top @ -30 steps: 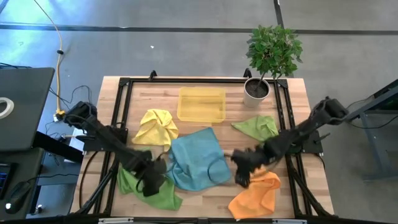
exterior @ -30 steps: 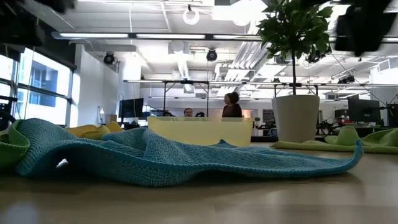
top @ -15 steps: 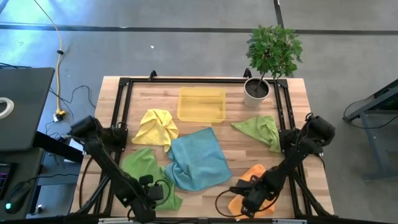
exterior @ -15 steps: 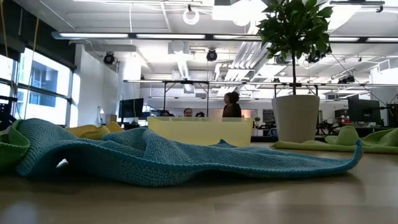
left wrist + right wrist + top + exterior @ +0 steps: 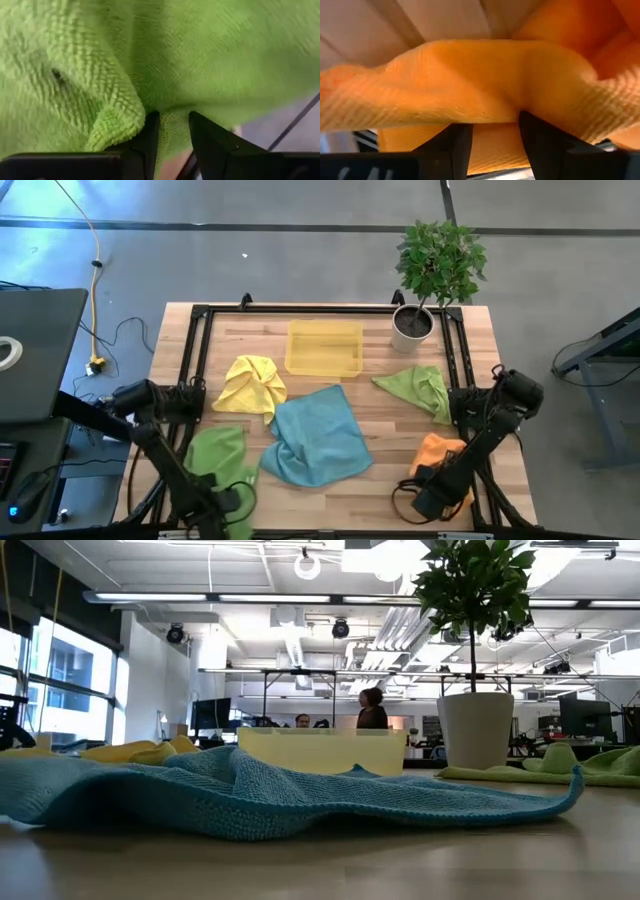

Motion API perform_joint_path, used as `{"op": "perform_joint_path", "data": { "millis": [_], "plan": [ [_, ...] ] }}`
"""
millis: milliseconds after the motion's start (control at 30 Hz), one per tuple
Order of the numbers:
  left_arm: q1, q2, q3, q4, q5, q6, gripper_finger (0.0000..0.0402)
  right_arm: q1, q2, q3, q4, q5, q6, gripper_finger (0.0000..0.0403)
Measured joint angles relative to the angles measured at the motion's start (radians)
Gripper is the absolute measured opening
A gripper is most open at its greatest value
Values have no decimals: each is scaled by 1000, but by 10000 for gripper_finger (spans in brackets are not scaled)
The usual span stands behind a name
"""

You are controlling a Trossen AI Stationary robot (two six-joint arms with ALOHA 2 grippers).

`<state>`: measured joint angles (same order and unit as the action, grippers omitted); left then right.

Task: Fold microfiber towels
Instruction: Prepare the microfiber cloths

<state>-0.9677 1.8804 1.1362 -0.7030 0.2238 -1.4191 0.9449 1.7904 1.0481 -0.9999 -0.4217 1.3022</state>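
- Two tools are at work at the worktop's (image 5: 330, 485) near edge: our left tool (image 5: 169, 131) presses on a green towel (image 5: 222, 452) with its fingers part open, and our right tool (image 5: 492, 132) pushes the orange towel (image 5: 442, 452) with its fingers part open
- We judge the step in hand to be clearing these two cloths aside, each dragged toward its own near corner
- Between them the blue towel (image 5: 318, 440) lies crumpled in the middle, its long axis running from the near left toward the far right, one corner pointing at the yellow tray (image 5: 324, 348)
- The yellow towel (image 5: 253, 385) sits bunched just left of it; the second green towel (image 5: 418, 387) lies near the potted plant (image 5: 432, 275)
- Next, we think, both tools must lift off, then take the blue towel's corners and flatten it before any fold
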Motion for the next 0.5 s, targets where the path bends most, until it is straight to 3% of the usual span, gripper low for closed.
{"op": "perform_joint_path", "data": {
  "millis": [233,333,500],
  "plan": [
    [-50,-23,0,-104,-16,-120,101,3,-55,29,-19,87,9,156],
    [-30,-53,2,-143,-66,-115,101,-10,-83,84,-46,170,7,156],
    [3,-112,2,-302,-189,-102,101,-40,-116,173,-92,394,7,156]
  ]
}}
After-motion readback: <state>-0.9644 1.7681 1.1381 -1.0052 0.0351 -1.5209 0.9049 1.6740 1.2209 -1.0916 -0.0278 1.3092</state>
